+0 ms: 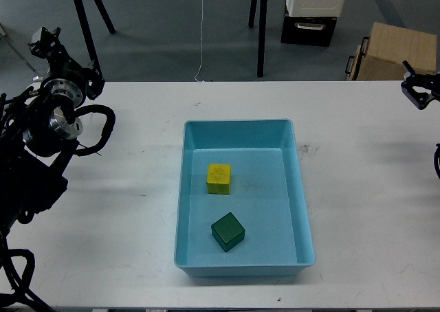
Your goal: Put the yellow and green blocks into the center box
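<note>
A yellow block (218, 179) and a dark green block (227, 231) lie inside the light blue box (304, 209) at the middle of the white table. The yellow one is near the box's middle, the green one nearer the front wall. They lie apart. My left gripper (66, 56) is up at the table's far left edge, well away from the box, open and empty. My right gripper (414, 86) is at the far right edge of the view, open and empty.
The white table (124, 209) spreads on both sides of the box. Beyond its far edge on the floor stand black tripod legs (260, 30), a wooden cabinet (392, 51) and a white and black case (313, 9).
</note>
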{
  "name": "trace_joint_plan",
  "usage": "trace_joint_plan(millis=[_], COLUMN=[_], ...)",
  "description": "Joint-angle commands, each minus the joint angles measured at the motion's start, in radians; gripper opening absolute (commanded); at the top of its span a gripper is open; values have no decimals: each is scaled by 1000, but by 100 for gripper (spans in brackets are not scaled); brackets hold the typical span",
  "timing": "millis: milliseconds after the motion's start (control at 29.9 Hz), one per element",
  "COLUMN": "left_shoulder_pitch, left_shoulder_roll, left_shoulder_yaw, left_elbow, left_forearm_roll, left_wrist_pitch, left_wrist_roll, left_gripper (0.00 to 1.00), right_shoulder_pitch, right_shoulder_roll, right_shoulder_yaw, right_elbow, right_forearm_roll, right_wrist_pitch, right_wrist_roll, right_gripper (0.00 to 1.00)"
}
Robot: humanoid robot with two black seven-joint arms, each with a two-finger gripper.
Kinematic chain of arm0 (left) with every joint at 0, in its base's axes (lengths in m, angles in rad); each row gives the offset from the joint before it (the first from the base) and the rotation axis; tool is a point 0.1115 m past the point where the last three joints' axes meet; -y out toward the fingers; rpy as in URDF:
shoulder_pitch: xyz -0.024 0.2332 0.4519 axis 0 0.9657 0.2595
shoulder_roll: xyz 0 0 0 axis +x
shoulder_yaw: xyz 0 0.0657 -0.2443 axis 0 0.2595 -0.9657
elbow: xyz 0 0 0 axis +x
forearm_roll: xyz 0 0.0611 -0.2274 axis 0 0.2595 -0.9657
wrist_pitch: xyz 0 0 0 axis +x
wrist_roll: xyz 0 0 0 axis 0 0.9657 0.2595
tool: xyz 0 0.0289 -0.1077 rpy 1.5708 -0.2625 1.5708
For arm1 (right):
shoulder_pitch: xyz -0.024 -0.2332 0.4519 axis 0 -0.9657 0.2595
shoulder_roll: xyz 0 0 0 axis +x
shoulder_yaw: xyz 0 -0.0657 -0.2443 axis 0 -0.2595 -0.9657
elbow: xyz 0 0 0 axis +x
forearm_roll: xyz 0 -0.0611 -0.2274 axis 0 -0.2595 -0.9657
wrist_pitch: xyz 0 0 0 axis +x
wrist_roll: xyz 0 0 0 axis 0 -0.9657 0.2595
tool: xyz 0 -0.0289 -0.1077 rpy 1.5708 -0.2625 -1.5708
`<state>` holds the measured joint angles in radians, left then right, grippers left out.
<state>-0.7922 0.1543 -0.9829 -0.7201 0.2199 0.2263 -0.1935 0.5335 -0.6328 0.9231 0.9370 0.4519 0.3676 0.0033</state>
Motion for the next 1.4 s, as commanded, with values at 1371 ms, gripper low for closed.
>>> trace_joint_plan(millis=[1371], left_shoulder_pitch=[119], left_shoulder_roll=[-44], left_shoulder_yaw=[-421], left_elbow=[-9], left_forearm_roll=[-404], left_wrist_pitch=[-206], left_wrist_roll=[77], left_gripper=[100], right_shoulder_pitch=[71], right_shoulder_roll=[346], right_shoulder_yaw=[304], right_elbow=[-357], right_forearm_roll=[373], right_wrist_pitch=[-52], right_wrist_roll=[-315], right_gripper=[99])
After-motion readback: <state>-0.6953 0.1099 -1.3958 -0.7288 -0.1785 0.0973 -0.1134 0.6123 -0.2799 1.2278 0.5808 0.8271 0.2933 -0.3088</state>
